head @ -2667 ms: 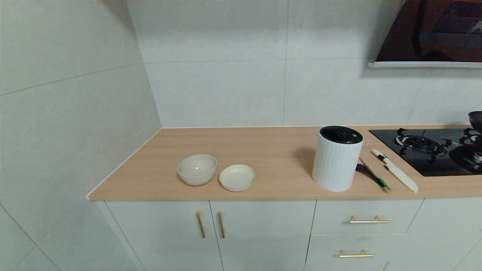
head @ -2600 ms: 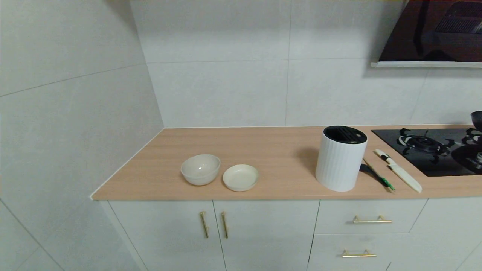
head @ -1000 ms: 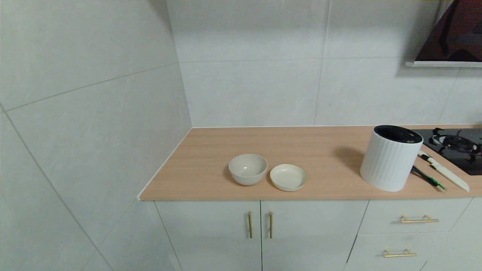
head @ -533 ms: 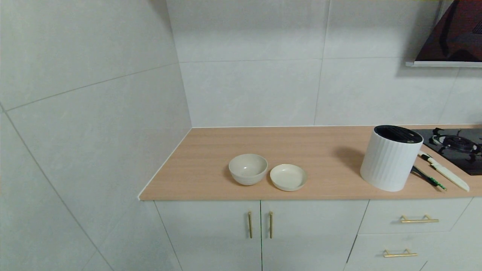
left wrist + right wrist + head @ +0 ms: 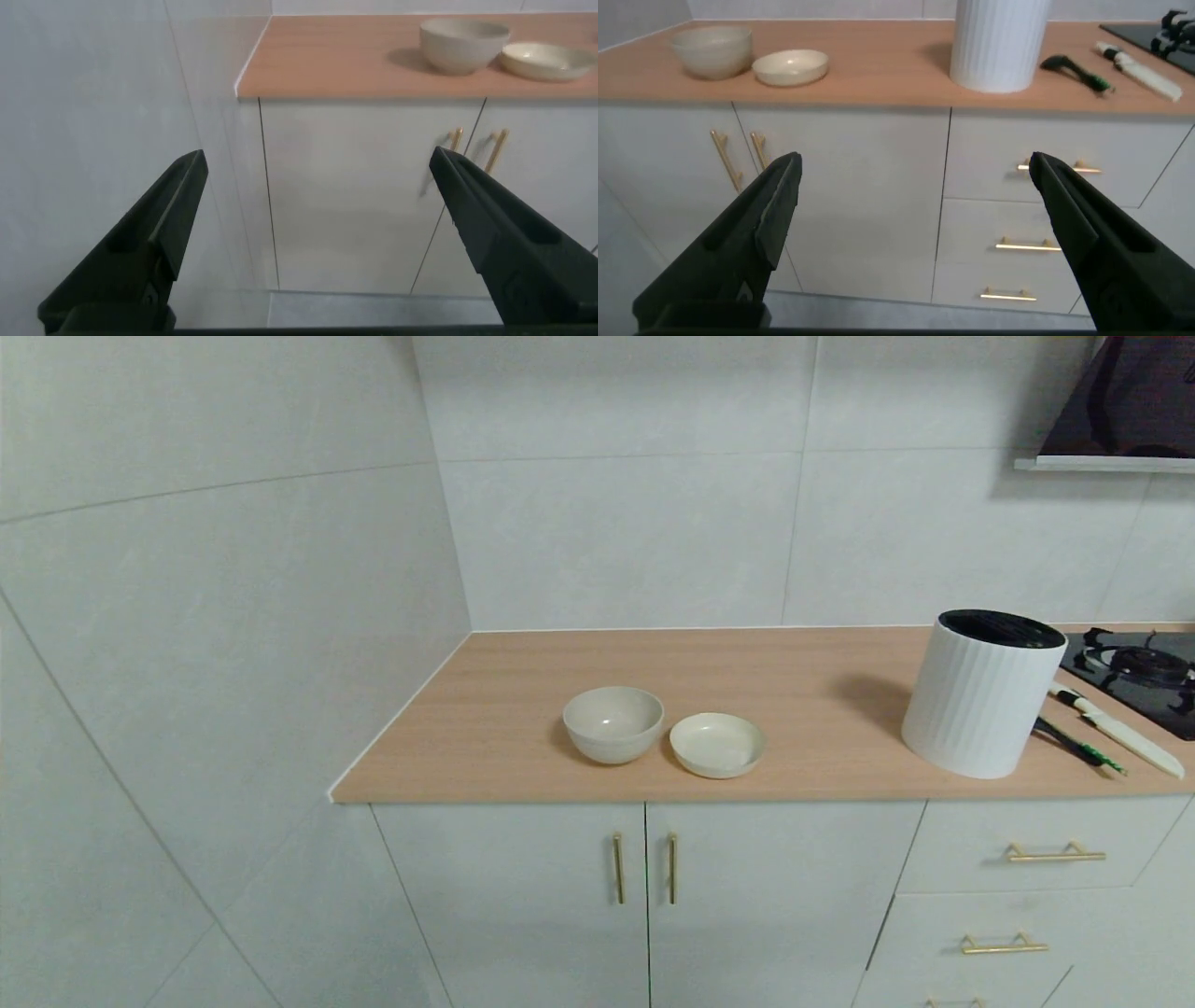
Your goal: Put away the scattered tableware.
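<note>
Head view shows us the bowl (image 5: 612,723) and dish (image 5: 717,744) just beside each other near the front edge of the tabletop (image 5: 509,747), seemingly within reach, while we hold left fingers (image 5: 154,238) and right fingers (image 5: 752,233) wide and empty below it, ready to grasp.

Head camera has shifted; the items themselves have not moved on the surface. Against 2.7 s ago the whole scene sits further right in frame, and in the last half second it has risen. Bowl (image 5: 612,723) now mid-frame; white ribbed holder (image 5: 982,706) near right edge; hob (image 5: 1141,668) largely cut off.
</note>
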Available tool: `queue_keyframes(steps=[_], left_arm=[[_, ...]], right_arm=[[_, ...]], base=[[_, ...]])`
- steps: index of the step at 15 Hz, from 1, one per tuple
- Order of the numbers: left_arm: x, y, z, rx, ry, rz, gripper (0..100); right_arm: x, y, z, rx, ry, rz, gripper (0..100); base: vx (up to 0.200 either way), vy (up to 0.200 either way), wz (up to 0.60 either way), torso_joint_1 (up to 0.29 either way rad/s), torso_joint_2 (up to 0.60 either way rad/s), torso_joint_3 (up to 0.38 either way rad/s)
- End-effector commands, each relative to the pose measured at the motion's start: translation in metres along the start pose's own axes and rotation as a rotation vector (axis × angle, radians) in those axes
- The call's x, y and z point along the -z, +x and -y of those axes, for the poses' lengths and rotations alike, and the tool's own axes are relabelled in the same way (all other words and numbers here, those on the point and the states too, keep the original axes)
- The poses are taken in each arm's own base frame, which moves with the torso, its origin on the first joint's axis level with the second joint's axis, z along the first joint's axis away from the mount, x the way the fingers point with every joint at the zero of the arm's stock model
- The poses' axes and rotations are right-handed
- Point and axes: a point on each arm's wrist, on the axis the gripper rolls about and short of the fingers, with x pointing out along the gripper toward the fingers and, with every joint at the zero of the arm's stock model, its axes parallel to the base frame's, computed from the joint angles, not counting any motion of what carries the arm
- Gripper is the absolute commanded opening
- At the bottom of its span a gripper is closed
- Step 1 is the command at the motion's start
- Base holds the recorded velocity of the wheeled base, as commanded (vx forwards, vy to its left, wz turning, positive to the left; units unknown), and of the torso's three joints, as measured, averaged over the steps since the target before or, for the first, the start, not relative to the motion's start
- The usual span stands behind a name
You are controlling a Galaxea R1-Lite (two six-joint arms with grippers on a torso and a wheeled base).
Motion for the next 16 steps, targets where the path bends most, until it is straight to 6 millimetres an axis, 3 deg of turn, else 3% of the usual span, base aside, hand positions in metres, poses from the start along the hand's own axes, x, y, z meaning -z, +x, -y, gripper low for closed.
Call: queue_keyframes(steps=[1, 16], left_arm=[[0.0, 0.0, 0.0, -0.001, 0.0, 0.0, 100], [0.0, 0.0, 0.0, -0.001, 0.0, 0.0, 100]], right_arm=[[-0.0001, 0.0001, 0.0, -0.001, -0.001, 0.0, 100], [-0.0001, 0.0001, 0.0, -0.001, -0.001, 0.0, 100]], base=[[0.0, 0.0, 0.0, -0.251, 0.56, 0.31], [0.0, 0.0, 0.0, -0.211, 0.51, 0.292]])
